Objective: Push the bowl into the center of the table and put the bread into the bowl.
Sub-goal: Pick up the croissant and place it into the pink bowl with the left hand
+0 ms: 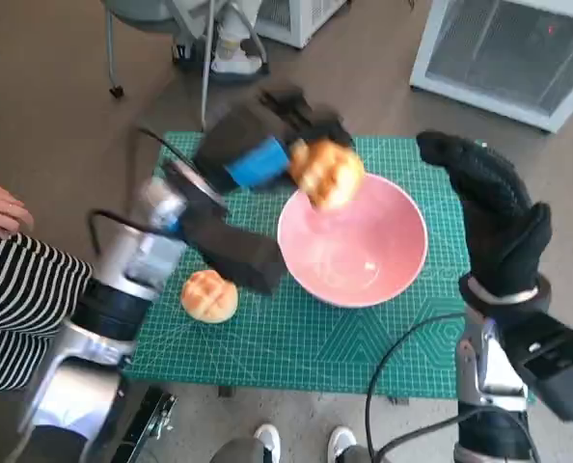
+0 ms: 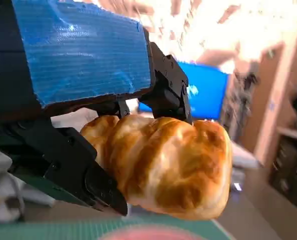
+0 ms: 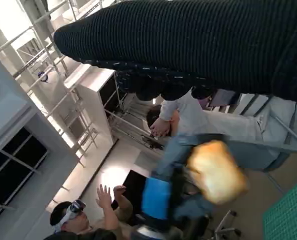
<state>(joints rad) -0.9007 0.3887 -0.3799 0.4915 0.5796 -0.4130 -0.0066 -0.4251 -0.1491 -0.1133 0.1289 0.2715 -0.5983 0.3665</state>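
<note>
Left hand (image 1: pixel 267 154): fingers clamped on bread roll (image 1: pixel 327 173), held above far rim of pink bowl (image 1: pixel 354 241) | bowl: mid-bench | second roll (image 1: pixel 209 295): near bench's left front corner | right hand (image 1: pixel 489 207): fingers apart, empty, beside bowl.

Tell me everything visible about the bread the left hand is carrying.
The bread is a round, golden-brown bun with a scored, criss-cross crust, paler in the grooves; it looks soft and baked. The left hand holds it in the air, black fingers under one side and above it. It hangs over the far-left rim of the pink bowl, not touching it. The head view blurs it slightly.
</note>
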